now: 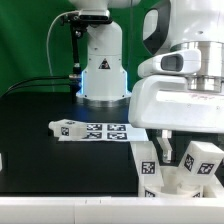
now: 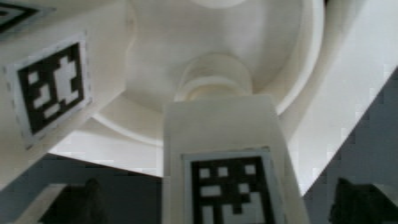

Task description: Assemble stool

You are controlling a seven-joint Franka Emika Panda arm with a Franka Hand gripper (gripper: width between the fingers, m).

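Between the dark fingertips of the gripper (image 2: 222,205), which stand apart with a gap on either side, stands one white leg (image 2: 226,130) of the stool (image 1: 200,160). Its long axis runs from the round seat (image 2: 267,40) toward the wrist camera, tagged end nearest. Whether it sits fully in its socket is unclear. At the exterior view's lower right the seat is partly hidden and the frame edge crops the legs. Nearby lies the marker board (image 1: 95,130).

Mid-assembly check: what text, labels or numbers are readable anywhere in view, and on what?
No words or numbers can be read.
Red lettering on the robot arm: too blurred to read.
Marker board: black-and-white square tags only, no text.
Stool leg: one square tag, no text.
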